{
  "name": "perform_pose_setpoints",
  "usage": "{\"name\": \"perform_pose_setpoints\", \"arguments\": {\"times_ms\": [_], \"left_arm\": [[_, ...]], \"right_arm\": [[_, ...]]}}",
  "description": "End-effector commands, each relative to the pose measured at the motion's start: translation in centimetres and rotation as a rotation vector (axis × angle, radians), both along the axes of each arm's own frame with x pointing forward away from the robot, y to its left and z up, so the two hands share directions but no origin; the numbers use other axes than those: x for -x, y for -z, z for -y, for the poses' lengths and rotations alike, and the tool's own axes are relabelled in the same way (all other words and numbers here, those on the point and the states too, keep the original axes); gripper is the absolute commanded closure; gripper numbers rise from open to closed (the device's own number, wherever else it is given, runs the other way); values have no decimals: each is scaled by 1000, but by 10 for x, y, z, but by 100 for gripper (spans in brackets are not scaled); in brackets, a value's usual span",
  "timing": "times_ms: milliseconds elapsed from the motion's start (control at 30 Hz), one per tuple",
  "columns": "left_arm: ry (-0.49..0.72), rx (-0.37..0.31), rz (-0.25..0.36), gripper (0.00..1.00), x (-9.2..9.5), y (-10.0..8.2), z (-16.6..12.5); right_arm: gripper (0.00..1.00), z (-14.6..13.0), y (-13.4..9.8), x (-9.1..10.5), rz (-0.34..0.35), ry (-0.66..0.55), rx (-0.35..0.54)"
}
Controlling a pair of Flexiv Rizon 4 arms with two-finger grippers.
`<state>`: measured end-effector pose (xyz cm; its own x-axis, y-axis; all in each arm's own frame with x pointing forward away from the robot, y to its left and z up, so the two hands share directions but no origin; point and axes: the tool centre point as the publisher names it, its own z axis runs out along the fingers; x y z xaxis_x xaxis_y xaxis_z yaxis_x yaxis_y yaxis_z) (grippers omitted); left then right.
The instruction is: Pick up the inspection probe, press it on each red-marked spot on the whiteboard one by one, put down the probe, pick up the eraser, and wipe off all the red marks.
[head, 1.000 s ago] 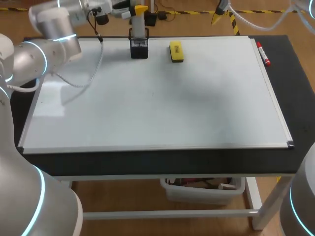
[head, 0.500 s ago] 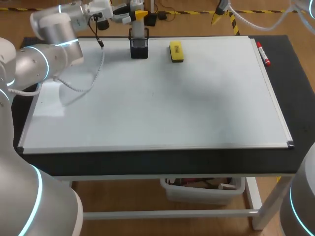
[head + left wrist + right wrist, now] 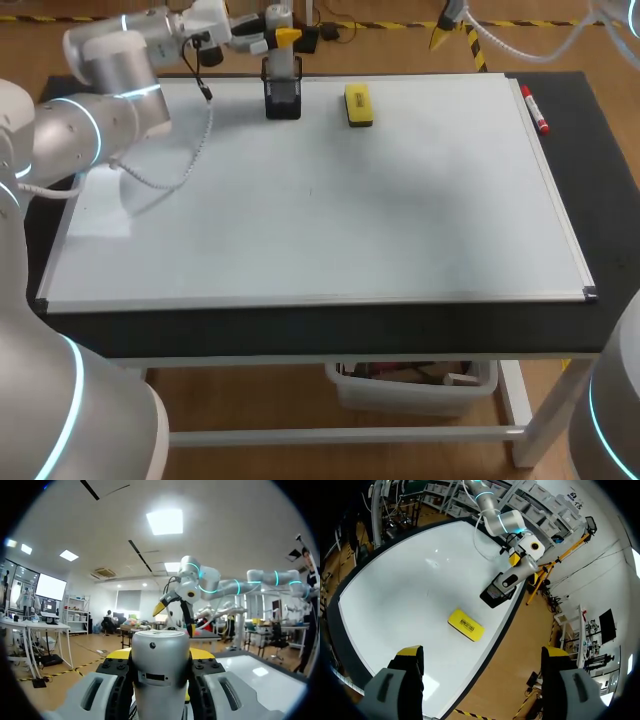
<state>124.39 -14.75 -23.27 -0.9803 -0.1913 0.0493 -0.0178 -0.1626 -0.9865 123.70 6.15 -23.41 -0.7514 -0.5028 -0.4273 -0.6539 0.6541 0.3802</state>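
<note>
your left arm [image 3: 100, 85] comes in over the far left corner of the whiteboard [image 3: 320, 220]. the left jaws are closed on the probe [image 3: 283, 65], one pad on each side of its grey shaft. the probe stands upright with its foot in the black holder [image 3: 283, 98] at the board's far edge. the yellow eraser [image 3: 358, 104] lies flat near the holder, not touching it. a red marker [image 3: 534, 110] rests along the board's right rim. the right jaws hang above the far edge, spread wide with nothing between them, the eraser below and ahead.
</note>
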Motion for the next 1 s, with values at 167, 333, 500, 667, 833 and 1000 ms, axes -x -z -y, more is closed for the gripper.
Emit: {"name": "perform_pose_setpoints", "arguments": {"times_ms": [167,333,500,667,833,1000], "left_arm": [[253,22,46,100,-9,11,0],[262,21,42,100,-10,15,1],[271,22,43,100,-12,18,2],[278,22,42,100,-13,21,3],[288,18,43,100,-15,23,3],[292,17,40,100,-16,27,3]], "right_arm": [[0,0,-3,2,2,0,7],[0,0,-3,2,2,0,7],[0,0,-3,2,2,0,7],[0,0,-3,2,2,0,7],[0,0,-3,2,2,0,7],[0,0,-3,2,2,0,7]]}}
